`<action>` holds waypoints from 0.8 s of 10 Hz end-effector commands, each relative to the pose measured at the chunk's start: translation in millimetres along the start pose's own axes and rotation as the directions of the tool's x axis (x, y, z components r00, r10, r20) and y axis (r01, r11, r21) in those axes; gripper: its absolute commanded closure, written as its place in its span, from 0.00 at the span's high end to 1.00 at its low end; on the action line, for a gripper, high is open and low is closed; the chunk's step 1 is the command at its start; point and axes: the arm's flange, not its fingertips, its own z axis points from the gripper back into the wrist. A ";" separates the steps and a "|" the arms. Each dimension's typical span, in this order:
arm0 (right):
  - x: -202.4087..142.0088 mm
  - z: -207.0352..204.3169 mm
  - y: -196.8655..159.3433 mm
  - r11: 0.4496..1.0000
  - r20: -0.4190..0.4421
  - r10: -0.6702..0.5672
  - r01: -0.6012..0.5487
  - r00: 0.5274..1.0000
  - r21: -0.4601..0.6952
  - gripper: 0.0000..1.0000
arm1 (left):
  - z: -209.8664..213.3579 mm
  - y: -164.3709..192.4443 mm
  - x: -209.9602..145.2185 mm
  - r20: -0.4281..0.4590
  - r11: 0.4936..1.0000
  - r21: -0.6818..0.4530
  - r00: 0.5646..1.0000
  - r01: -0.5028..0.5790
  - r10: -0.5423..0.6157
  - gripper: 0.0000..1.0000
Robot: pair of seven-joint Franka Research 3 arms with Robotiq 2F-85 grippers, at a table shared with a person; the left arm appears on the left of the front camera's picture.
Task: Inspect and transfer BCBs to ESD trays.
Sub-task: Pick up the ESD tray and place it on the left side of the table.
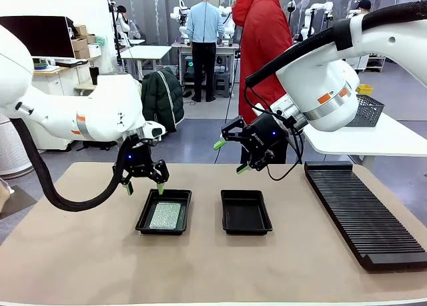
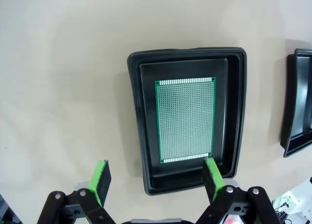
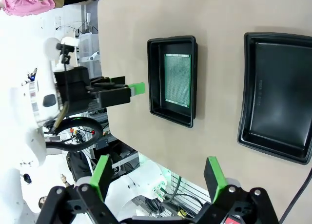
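Two black ESD trays lie side by side mid-table. The left tray (image 1: 143, 217) (image 2: 239, 121) (image 3: 155, 82) holds one green BCB (image 1: 165, 215) (image 2: 185, 119) (image 3: 177, 79) lying flat inside it. The right tray (image 1: 245, 212) (image 3: 275, 94) (image 2: 297, 107) has nothing in it. My left gripper (image 1: 143, 186) (image 2: 157, 177) hangs open just above the far-left rim of the left tray, nothing between its fingers. My right gripper (image 1: 230, 156) (image 3: 158, 173) is open too, raised above the table behind the right tray, nothing in it.
A long black ribbed rack (image 1: 363, 213) runs along the table's right side. A person in a red jacket (image 1: 263, 46) stands at the far edge. A grey mesh basket (image 1: 368, 109) sits on a white side table at right.
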 end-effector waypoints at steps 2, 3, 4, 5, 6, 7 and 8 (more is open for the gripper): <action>1.7 0.3 2.2 1.000 0.001 -0.006 0.006 1.000 -0.011 1.00 | -25.3 0.6 6.4 -0.008 0.999 0.050 1.000 0.017 -0.017 1.00; 1.7 0.3 2.2 1.000 0.001 -0.006 0.006 1.000 -0.011 1.00 | -32.5 2.6 7.2 -0.007 0.999 0.051 1.000 0.013 -0.013 1.00; 1.7 0.3 2.2 1.000 0.001 -0.006 0.006 1.000 -0.011 1.00 | -41.7 4.8 8.1 -0.007 0.999 0.051 1.000 0.011 -0.010 1.00; 1.7 0.3 2.2 1.000 0.001 -0.006 0.006 1.000 -0.011 1.00 | -48.3 5.4 9.8 -0.010 0.999 0.050 1.000 0.010 -0.009 1.00; 1.7 0.3 2.2 1.000 0.001 -0.006 0.006 1.000 -0.011 1.00 | -54.1 6.3 10.9 -0.019 0.998 0.056 1.000 0.006 -0.005 1.00; 1.7 0.3 2.2 1.000 0.001 -0.006 0.006 1.000 -0.011 1.00 | -59.6 7.4 11.1 -0.027 0.998 0.063 1.000 0.000 0.001 1.00; 1.7 0.3 2.2 1.000 0.001 -0.006 0.006 1.000 -0.011 1.00 | -64.1 9.0 11.1 -0.029 0.998 0.058 1.000 -0.004 0.006 1.00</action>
